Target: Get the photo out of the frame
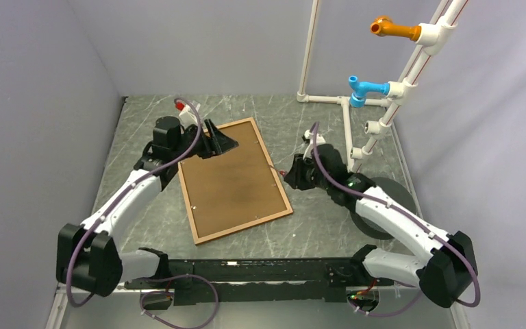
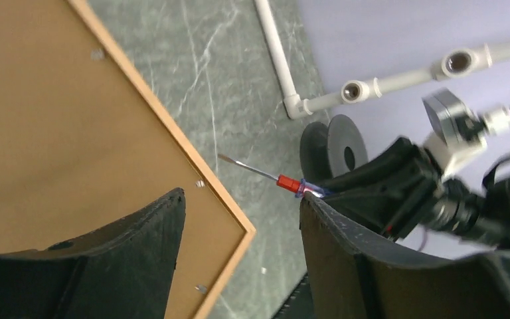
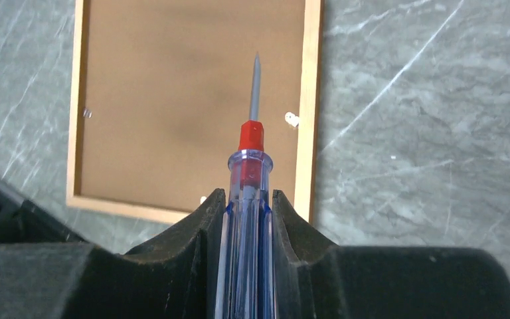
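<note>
**Frame face down, photo in place, screwdriver at its right side**

- The frame, thin light tan moulding, lies flat on the grey-green marbled desk. It is about mid-desk, a little left of centre. It is skewed, with one corner turned toward the far edge.
- The photo sits inside the frame. Only its plain light-brown back shows, with a darker smudge near the middle. The printed side is not visible.
- Small metal tabs sit along the inner edge of the moulding, over the board.
- The left hand is over the far side of the frame. Its jaws are partly open and hold nothing. In the wrist view one finger is over the board and the other is past the moulding, above bare desk. Whether either finger touches, I cannot tell.
- The right hand is clamped on a screwdriver with a clear blue handle, red collar and thin metal shaft. The handle is pinched between both fingers.
- The shaft points at the frame's right long side, and the tip is just beside the moulding, near one tab. In the left wrist view the tip appears clear of the wood.
- A white pipe rack with blue and orange fittings stands at the far right corner of the desk.
</note>
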`<move>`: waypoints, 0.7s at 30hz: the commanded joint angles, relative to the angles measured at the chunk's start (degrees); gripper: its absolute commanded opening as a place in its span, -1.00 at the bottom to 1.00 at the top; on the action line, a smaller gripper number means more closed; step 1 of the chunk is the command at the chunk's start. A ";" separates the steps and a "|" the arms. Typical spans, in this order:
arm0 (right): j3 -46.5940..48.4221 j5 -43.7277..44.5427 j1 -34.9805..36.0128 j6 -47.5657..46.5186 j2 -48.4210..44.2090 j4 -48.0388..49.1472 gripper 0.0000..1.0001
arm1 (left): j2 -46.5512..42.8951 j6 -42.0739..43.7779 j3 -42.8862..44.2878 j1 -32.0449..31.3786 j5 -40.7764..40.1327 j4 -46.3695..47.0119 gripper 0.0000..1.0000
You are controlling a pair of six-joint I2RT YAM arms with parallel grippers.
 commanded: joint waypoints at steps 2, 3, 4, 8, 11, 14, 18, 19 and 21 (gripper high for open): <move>9.19 -31.44 -9.81 -11.08 2.07 -17.56 -1.00 | -4.06 26.03 1.11 -5.29 6.62 3.15 0.35; 10.17 -35.61 -11.45 -12.64 2.96 -18.66 -1.00 | -5.06 29.56 0.05 -6.52 10.69 5.52 0.35; 11.07 -38.25 -12.64 -13.65 3.84 -19.72 -1.00 | -6.45 32.17 -1.63 -7.60 13.64 8.22 0.34; 11.27 -48.23 -13.47 -13.32 6.14 -17.88 -1.00 | -10.75 46.99 -3.90 -13.88 11.13 2.84 0.42; 9.76 -53.04 -13.25 -11.47 6.41 -14.34 -1.00 | -9.74 61.38 -2.12 -22.59 2.40 -8.74 0.49; 9.44 -55.14 -12.70 -11.35 7.03 -13.52 -1.00 | -8.81 64.27 -2.90 -27.90 -1.97 -10.14 0.54; 8.05 -56.46 -11.29 -9.81 6.39 -10.77 -1.00 | -6.68 66.71 -3.10 -31.50 -5.66 -11.31 0.53; 7.97 -56.80 -11.13 -9.75 6.31 -10.59 -1.00 | -5.91 66.94 -2.75 -31.98 -6.14 -11.75 0.51; 8.06 -57.41 -10.65 -9.82 6.25 -10.63 -1.00 | -4.71 67.30 -2.05 -32.76 -7.46 -12.54 0.41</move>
